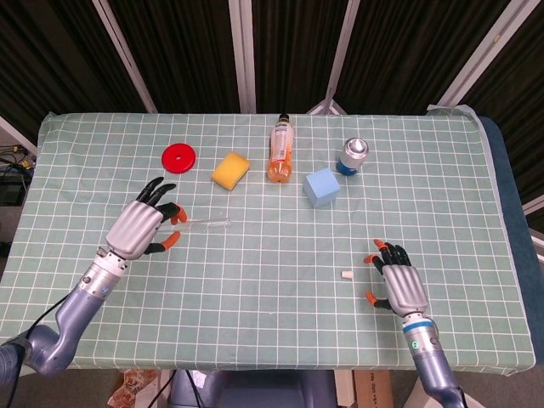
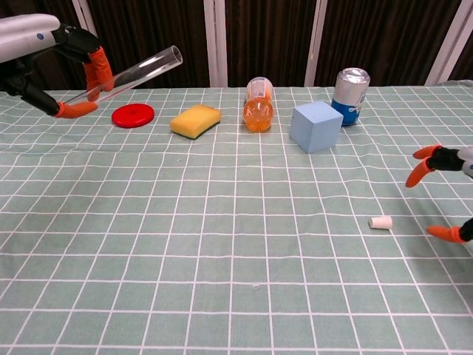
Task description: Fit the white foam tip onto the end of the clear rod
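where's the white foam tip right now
The white foam tip lies on the tablecloth on the robot's right side, nearer the front edge than the blue cube and just left of the open right hand, not touching it.

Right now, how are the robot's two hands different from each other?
The left hand pinches the clear rod and holds it up off the table; the right hand holds nothing, its fingers spread. The left hand is far from the white foam tip; the right hand hovers just beside it. Both have silver backs, dark fingers and orange fingertips.
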### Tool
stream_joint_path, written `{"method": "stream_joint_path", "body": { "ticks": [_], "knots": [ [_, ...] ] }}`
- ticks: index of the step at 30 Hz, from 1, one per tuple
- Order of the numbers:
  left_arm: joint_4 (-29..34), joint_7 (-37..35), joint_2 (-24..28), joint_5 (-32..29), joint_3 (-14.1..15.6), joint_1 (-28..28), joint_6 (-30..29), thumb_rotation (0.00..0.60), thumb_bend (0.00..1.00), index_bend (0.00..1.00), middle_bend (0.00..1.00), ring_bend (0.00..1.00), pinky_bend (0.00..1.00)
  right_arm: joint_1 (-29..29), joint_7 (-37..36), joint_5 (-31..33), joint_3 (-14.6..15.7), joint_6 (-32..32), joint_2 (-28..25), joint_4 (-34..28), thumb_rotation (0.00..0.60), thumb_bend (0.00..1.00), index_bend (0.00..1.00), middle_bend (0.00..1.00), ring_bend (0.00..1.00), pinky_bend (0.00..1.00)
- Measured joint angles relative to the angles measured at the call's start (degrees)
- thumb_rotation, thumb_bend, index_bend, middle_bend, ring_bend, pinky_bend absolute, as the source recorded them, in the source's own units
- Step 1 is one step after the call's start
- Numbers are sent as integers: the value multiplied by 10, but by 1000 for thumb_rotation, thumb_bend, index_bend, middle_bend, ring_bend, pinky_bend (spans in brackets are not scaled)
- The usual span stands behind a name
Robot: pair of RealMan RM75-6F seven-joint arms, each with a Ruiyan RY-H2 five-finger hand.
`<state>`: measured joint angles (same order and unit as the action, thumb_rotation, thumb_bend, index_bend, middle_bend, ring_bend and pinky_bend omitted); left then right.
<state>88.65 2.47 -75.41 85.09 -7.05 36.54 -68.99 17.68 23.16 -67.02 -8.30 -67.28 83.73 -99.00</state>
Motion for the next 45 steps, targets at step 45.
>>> {"method": "stream_joint_path", "body": {
  "ticks": [45],
  "knots": [
    [-28, -36, -1, 11, -3, -6, 3, 600, 811, 485, 533, 125, 0, 65, 61, 108, -17, -1, 108, 100, 600, 406, 503, 178, 0, 0]
  ]
}}
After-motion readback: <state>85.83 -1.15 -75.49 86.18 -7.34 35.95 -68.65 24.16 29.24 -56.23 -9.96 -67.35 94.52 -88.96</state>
